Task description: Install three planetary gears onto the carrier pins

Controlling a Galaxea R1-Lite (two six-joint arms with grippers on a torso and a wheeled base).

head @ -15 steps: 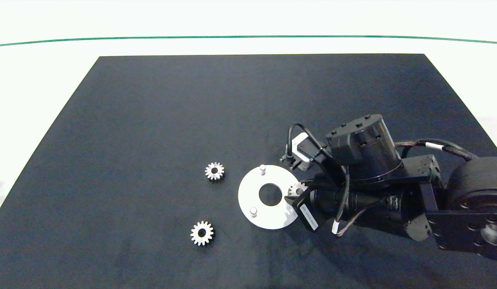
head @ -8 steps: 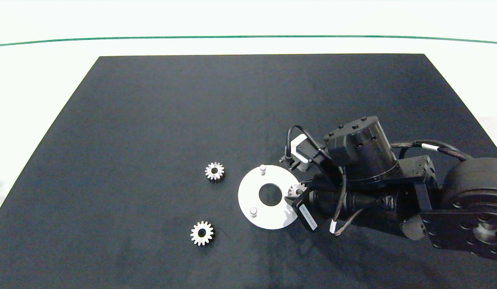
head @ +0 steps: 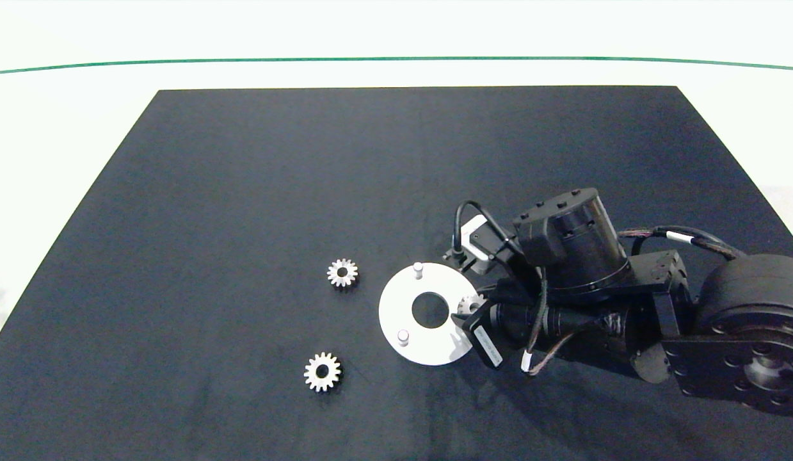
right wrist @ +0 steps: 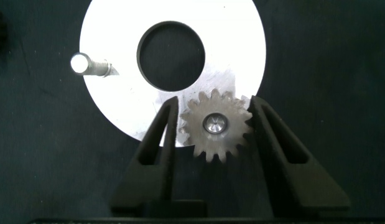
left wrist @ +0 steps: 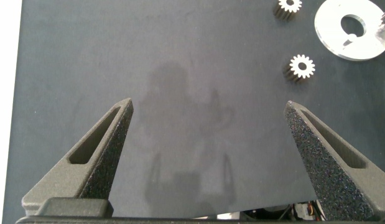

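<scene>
Right gripper [right wrist: 215, 127] hides much of pinned gear [right wrist: 216, 126].

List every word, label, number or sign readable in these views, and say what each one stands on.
Nothing can be read.
White label strip on the dark right arm beside its pincer: carries print, too small to read.
White tags on the arm's cables: no text legible.
Small silvery metal spur gears, flat white ring-shaped disc, black mat: no markings show.
</scene>
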